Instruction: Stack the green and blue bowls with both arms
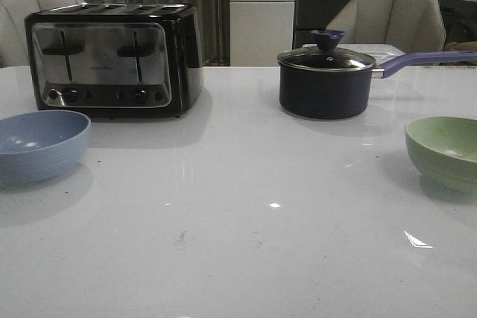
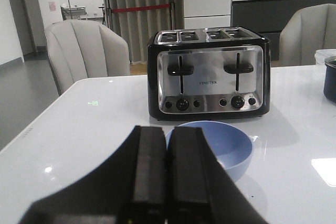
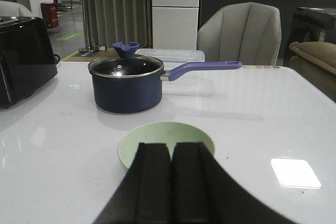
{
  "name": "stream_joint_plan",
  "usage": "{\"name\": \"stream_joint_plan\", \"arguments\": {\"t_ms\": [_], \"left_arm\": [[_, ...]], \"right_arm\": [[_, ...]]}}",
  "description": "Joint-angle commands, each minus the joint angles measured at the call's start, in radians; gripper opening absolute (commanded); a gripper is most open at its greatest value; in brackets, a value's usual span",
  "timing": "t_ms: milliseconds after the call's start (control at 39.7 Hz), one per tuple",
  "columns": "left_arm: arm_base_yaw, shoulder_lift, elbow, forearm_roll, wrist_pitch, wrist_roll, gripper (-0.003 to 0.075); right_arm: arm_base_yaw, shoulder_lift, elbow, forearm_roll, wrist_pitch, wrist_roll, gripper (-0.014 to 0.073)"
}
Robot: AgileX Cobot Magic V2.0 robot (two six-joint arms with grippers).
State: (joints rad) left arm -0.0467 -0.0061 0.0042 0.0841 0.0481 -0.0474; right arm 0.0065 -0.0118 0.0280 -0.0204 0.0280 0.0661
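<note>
Blue bowl (image 1: 39, 144): upright, table's (image 1: 238, 243) left edge, just before toaster (image 1: 112, 57). Green bowl (image 1: 446, 150): upright, right edge, well apart from blue. Left gripper (image 2: 167, 182): fingers slightly apart, empty, short of blue bowl. Right gripper (image 3: 171, 182): likewise slightly open, empty, short of green bowl. Lidded saucepan (image 1: 326, 80): behind, centre-right.

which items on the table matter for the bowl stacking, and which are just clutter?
Job items: blue bowl, green bowl, left gripper and right gripper, both slightly open, holding nothing.

Clutter: toaster, saucepan with glass lid, chairs behind the table.
</note>
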Motion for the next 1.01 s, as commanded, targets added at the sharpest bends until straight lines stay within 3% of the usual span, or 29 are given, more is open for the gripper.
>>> {"name": "stream_joint_plan", "arguments": {"t_ms": [0,655,982], "left_arm": [[-0.007,-0.017,0.005,-0.007,-0.082,-0.005,0.0098],[-0.007,-0.017,0.005,-0.007,-0.082,-0.005,0.0098],[-0.007,-0.017,0.005,-0.007,-0.113,-0.005,0.0098]], "right_arm": [[-0.005,-0.018,-0.005,0.001,-0.089,0.000,0.0028],[-0.005,-0.018,-0.005,0.001,-0.089,0.000,0.0028],[-0.004,-0.018,-0.015,0.001,-0.163,0.000,0.0028]]}}
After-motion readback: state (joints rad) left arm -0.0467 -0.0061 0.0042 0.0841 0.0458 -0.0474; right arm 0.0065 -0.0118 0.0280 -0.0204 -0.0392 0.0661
